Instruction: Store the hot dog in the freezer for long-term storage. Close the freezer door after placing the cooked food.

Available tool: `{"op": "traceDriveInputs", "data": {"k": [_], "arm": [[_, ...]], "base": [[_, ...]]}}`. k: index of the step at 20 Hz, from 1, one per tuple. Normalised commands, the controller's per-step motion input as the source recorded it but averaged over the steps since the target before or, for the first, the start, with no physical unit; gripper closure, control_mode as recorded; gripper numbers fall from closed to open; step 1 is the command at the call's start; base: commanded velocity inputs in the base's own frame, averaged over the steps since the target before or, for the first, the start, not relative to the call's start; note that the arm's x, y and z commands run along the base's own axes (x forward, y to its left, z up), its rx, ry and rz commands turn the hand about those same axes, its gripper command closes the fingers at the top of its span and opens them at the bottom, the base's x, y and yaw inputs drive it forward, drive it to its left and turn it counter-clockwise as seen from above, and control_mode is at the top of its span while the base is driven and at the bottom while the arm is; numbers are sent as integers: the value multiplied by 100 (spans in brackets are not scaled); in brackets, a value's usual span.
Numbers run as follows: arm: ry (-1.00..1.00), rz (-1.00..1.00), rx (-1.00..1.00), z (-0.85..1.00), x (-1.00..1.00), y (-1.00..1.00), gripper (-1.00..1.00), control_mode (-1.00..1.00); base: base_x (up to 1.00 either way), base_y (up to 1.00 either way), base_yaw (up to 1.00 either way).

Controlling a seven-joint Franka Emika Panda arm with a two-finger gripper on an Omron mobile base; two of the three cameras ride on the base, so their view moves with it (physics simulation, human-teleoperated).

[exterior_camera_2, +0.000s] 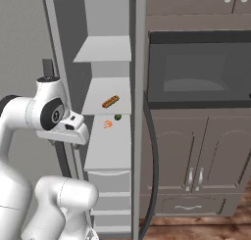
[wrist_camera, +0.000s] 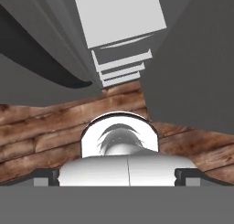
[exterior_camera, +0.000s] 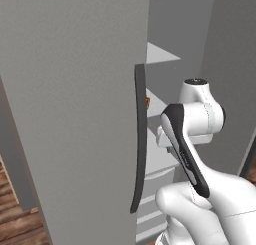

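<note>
Hot dog (exterior_camera_2: 110, 101) lies on freezer (exterior_camera_2: 105, 48) shelf, door ajar; jaws' state unclear.

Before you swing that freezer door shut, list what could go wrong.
1. The arm's bent wrist sits between the open freezer door and the freezer shelves; swinging the door may pinch it.
2. The door's long dark handle is close beside the arm and may snag.
3. The hot dog lies near its shelf's front edge; a jolt might shift it.

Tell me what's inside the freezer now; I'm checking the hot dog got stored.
In the freezer, the hot dog lies on a white shelf. Below it sit an orange scrap and a dark green round item. The drawers' contents are hidden.
</note>
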Motion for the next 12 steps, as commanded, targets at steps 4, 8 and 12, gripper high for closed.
{"op": "traceDriveInputs", "data": {"k": [4,8,12], "arm": [[2,0,0,-7,-6,0,-100,100],[0,0,0,0,0,0,-100,100],[0,0,0,0,0,0,-100,100]], "base": [[-24,0,0],[-28,0,0],[-26,0,0]]}}
